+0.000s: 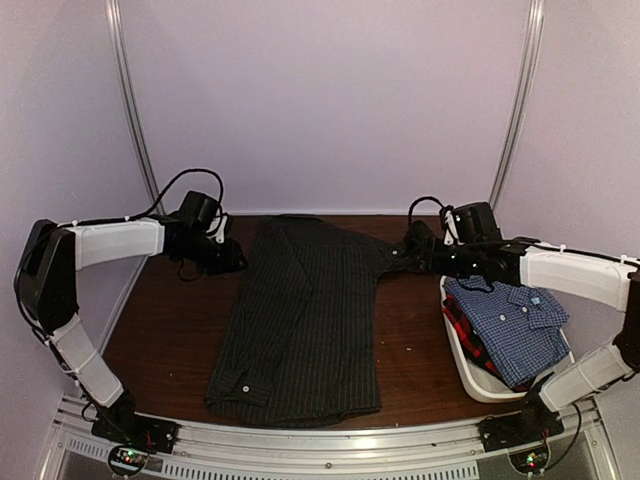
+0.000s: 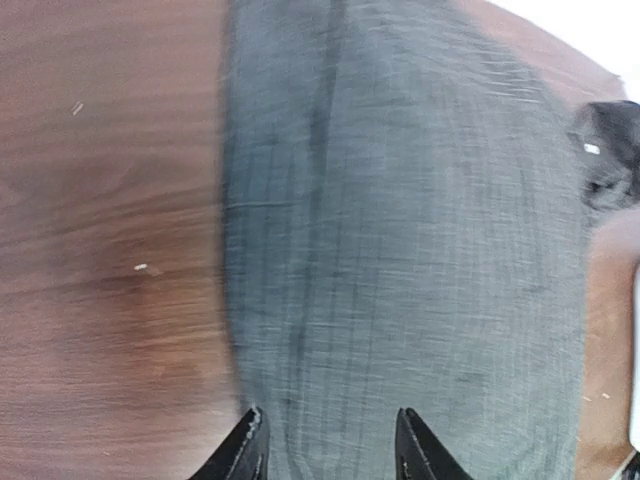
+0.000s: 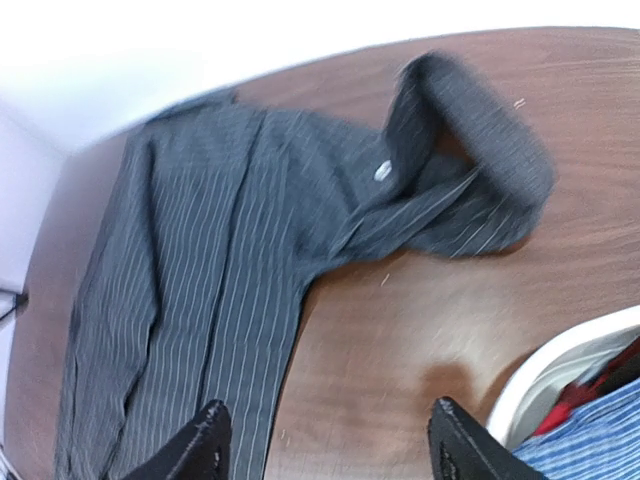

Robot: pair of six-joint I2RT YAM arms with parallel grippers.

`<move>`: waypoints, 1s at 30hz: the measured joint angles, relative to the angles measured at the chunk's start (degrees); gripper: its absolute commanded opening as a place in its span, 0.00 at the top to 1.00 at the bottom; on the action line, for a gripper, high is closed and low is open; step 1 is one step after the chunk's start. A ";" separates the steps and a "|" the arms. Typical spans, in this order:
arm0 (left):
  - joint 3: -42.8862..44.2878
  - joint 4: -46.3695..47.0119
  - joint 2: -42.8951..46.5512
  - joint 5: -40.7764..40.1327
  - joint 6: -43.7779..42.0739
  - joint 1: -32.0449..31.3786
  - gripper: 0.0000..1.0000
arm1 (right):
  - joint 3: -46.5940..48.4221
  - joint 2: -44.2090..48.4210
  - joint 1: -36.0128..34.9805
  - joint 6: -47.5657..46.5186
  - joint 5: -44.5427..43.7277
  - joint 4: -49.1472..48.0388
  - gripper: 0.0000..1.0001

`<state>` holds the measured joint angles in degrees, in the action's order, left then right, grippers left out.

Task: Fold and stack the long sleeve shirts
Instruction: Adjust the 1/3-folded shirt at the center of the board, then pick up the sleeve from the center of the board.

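Note:
A black pinstriped long sleeve shirt [image 1: 300, 320] lies flat and lengthwise in the middle of the table, one sleeve bunched at its far right [image 3: 470, 190]. My left gripper [image 1: 232, 262] hovers at the shirt's far left edge. In the left wrist view it is open [image 2: 330, 445], with only cloth [image 2: 400, 250] below the fingers. My right gripper [image 1: 408, 250] is by the bunched sleeve and is open [image 3: 325, 440] over bare wood beside the shirt body [image 3: 200, 300]. A blue-white check shirt [image 1: 510, 325] lies on a red-and-dark one [image 1: 462, 325] in the tub.
A white plastic tub [image 1: 470, 380] stands at the right near edge, its rim [image 3: 560, 360] close to my right fingers. Pale walls with metal poles close in the dark wooden table [image 1: 170, 330] at the back and sides.

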<state>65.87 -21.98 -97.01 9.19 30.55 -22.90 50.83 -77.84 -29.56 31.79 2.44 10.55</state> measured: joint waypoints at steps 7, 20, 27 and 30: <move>0.11 0.07 3.54 0.26 0.31 -7.32 0.55 | 7.43 -5.66 10.12 -1.95 -1.03 -0.96 0.16; -4.04 1.20 8.00 2.84 1.53 -10.60 0.55 | 17.66 -22.25 17.09 -8.20 1.66 -2.16 0.11; -6.45 1.27 9.29 3.56 1.99 -10.60 0.55 | 26.84 -29.70 17.16 -11.21 3.72 -1.44 0.11; -6.82 1.31 10.19 3.67 2.16 -10.60 0.55 | 30.29 -31.15 17.16 -12.15 3.72 -0.70 0.12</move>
<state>59.05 -20.67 -86.83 12.86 32.71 -33.50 81.12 -108.99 -12.40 19.64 6.15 9.85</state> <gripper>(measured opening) 0.447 0.889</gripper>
